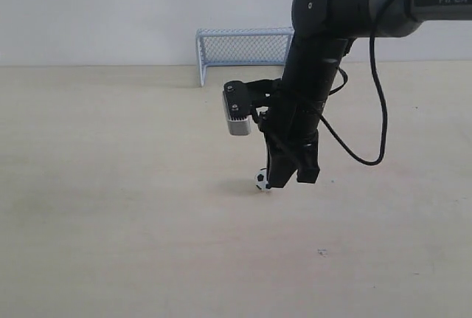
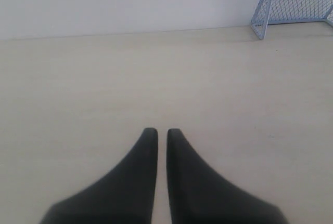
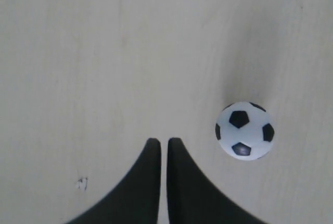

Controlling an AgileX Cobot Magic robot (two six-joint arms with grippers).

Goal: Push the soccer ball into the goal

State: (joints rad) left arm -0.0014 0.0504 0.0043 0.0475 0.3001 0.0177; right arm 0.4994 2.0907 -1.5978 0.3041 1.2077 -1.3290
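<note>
The tiny black-and-white soccer ball (image 1: 262, 179) rests on the pale wooden table, also plain in the right wrist view (image 3: 244, 130). My right gripper (image 1: 284, 181) points straight down just to the ball's right, shut with nothing between its black fingers (image 3: 152, 154); its midpoint (image 3: 160, 142) sits beside the ball, a small gap apart. The light-blue-framed goal (image 1: 243, 49) with mesh netting stands at the table's far edge against the wall, partly behind the right arm. In the left wrist view the goal (image 2: 294, 3) shows far off, and my left gripper (image 2: 158, 131) is shut and empty.
The pale wooden table (image 1: 110, 185) stretches bare on all sides of the ball. A white wall (image 1: 110, 8) runs behind the goal. The right arm's black cable (image 1: 372, 148) loops to the right of the gripper. A small dark mark (image 1: 320, 251) lies on the table.
</note>
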